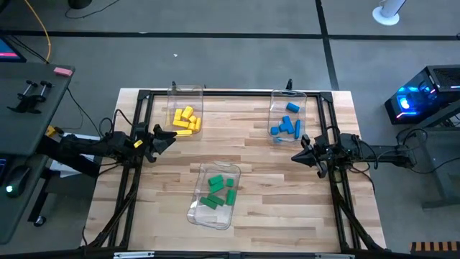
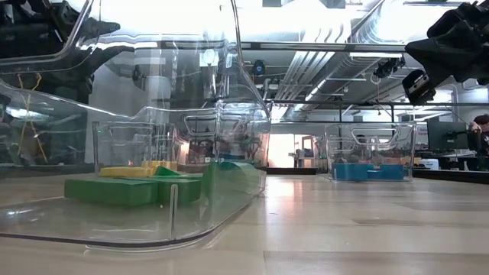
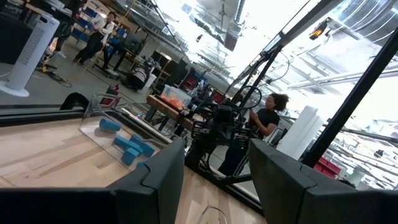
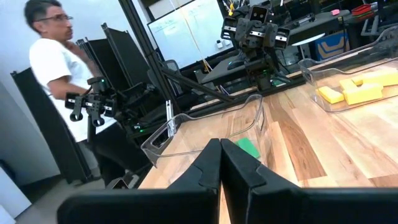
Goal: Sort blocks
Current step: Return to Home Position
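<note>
Yellow blocks (image 1: 185,120) lie in a clear bin at the far left, blue blocks (image 1: 287,125) in a clear bin at the far right, and green blocks (image 1: 219,191) in a clear bin near the middle of the near side. My left gripper (image 1: 172,137) hovers open by the table's left side, just near of the yellow bin; its wrist view shows the gap (image 3: 217,171) between the fingers. My right gripper (image 1: 295,156) hovers shut by the right side, near of the blue bin; its fingers meet in the wrist view (image 4: 221,163). Neither holds a block.
A black frame (image 1: 237,93) runs along the table's far edge and down both sides. Bare wood lies between the three bins. People stand in the room beyond the table (image 4: 53,68) (image 3: 266,118).
</note>
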